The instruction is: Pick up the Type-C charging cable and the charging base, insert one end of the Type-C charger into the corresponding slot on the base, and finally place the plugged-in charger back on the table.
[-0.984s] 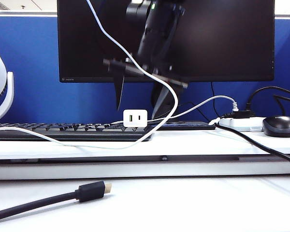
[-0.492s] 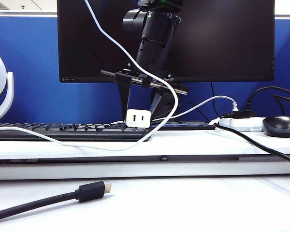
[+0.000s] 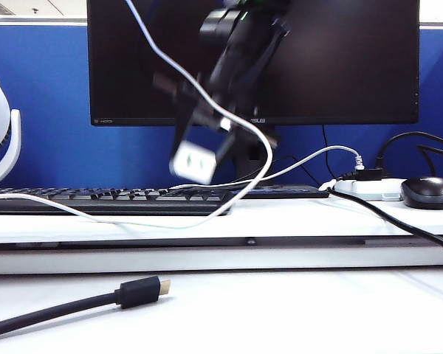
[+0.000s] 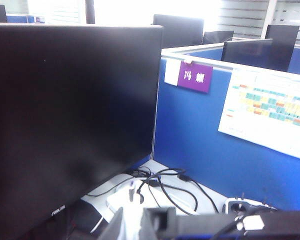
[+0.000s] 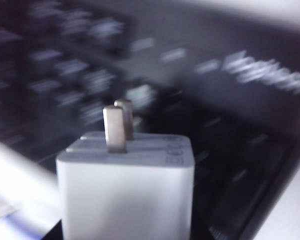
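Observation:
The charging base (image 3: 192, 163), a small white block, hangs blurred and tilted above the keyboard with my right gripper (image 3: 201, 136) shut on it. The right wrist view shows the charging base (image 5: 127, 185) close up, its two metal prongs pointing away, held at my right gripper (image 5: 126, 234). The thin white Type-C charging cable (image 3: 240, 122) runs from the top edge down across that arm, loops onto the shelf and trails left. My left gripper (image 4: 140, 222) is high up beside the monitor, out of the exterior view, shut on a white strip, the cable.
A black keyboard (image 3: 133, 198) lies on the raised shelf (image 3: 280, 221) before the monitor (image 3: 340, 59). A power strip (image 3: 369, 189) with plugged cables and a mouse (image 3: 428, 192) sit at the right. A thick black cable with a gold plug (image 3: 140, 292) lies on the table (image 3: 295, 317). A fan (image 3: 0, 140) stands at the left.
My right gripper closed round the charging base on the shelf, then lifted it up and left, tilting it. The white cable stays draped as before.

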Motion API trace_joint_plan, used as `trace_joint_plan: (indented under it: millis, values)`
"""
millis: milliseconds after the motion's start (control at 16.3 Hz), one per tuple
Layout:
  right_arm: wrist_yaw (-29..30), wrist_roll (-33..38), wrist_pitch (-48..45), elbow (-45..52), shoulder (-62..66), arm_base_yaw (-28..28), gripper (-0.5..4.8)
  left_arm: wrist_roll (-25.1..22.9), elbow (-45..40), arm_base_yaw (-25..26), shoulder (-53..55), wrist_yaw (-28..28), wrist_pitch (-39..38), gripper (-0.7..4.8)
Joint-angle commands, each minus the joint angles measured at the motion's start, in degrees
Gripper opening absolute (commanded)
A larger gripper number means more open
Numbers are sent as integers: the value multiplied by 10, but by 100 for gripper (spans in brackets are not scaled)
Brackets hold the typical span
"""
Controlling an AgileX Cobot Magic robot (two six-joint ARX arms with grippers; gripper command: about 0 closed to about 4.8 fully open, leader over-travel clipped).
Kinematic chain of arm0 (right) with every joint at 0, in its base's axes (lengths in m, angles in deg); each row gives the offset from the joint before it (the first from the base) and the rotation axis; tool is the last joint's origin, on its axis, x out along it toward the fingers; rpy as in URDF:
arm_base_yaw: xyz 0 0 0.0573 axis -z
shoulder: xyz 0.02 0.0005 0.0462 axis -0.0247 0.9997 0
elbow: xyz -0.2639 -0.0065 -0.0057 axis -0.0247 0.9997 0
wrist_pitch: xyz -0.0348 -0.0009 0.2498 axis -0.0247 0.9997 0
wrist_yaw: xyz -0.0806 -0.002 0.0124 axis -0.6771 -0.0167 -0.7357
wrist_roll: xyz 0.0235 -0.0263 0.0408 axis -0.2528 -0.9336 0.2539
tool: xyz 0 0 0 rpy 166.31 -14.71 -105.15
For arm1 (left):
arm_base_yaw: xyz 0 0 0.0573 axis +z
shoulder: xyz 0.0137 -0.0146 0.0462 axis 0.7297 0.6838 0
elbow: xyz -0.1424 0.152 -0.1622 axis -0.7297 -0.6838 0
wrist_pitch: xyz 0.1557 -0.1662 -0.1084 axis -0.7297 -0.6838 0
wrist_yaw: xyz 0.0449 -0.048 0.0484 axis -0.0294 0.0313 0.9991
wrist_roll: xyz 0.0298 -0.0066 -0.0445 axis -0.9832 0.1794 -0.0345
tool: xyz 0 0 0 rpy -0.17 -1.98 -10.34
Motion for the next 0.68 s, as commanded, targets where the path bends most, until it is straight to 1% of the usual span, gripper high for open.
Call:
trace_joint_plan:
  millis: [61,123,246,307,369,430,492,553,615,676]
  values:
    - [44,3,-16,-4,-85,47,-5,0,2,0,-12,-2,6,-5]
    - [55,7,-28,-4,-112,60,-5,0,2,0,-15,-2,6,-5]
    - [106,52,-88,-4,-180,92,-5,15,2,0,-15,-10,5,-5]
    - [161,114,-174,-4,-230,119,-5,26,2,0,-14,-23,2,-5]
    - [189,152,-232,-4,-252,130,-5,27,2,0,-14,-30,2,-5]
    - [223,217,-343,-4,-282,145,-5,27,2,0,-14,-53,3,-5]
    - [222,243,-398,-4,-298,150,-5,28,2,0,-14,-59,3,-5]
    - [207,254,-439,-4,-315,150,-6,31,2,0,-14,-60,3,-5]
    - [206,266,-446,-4,-318,150,-5,41,2,0,-14,-60,6,-5]
    - [224,294,-464,-4,-318,150,-5,48,2,0,-14,-66,16,-5]
